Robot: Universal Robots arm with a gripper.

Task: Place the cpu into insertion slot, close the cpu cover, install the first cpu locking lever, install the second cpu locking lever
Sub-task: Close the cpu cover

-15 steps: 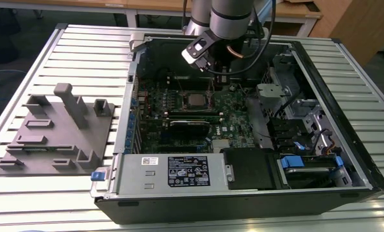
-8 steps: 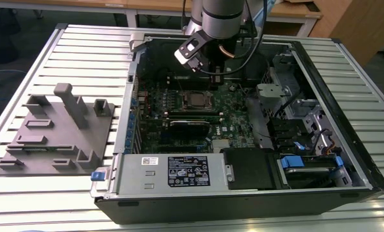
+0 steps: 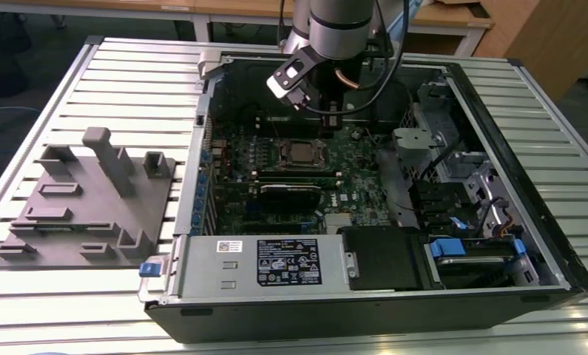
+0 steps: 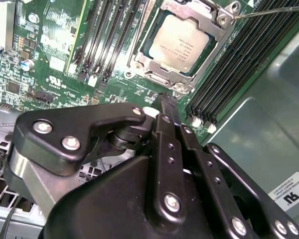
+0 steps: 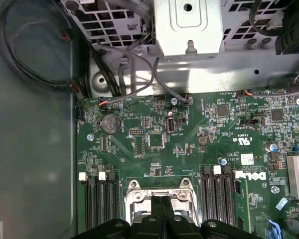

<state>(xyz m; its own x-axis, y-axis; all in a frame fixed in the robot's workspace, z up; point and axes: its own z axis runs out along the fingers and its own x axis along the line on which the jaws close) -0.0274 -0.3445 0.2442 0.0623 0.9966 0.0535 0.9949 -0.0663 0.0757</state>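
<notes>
Your cpu is sitting in the insertion slot with the cpu cover down over it. The end effector is pinched closed, empty, hovering just beside the socket. Looks like first-lever time to me, and that thin wire lever needs a careful, well-aimed push.

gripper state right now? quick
Gripper: shut, fingertips together, nothing seen between them. It hangs close to the cpu, which sits under the cpu cover.
</notes>
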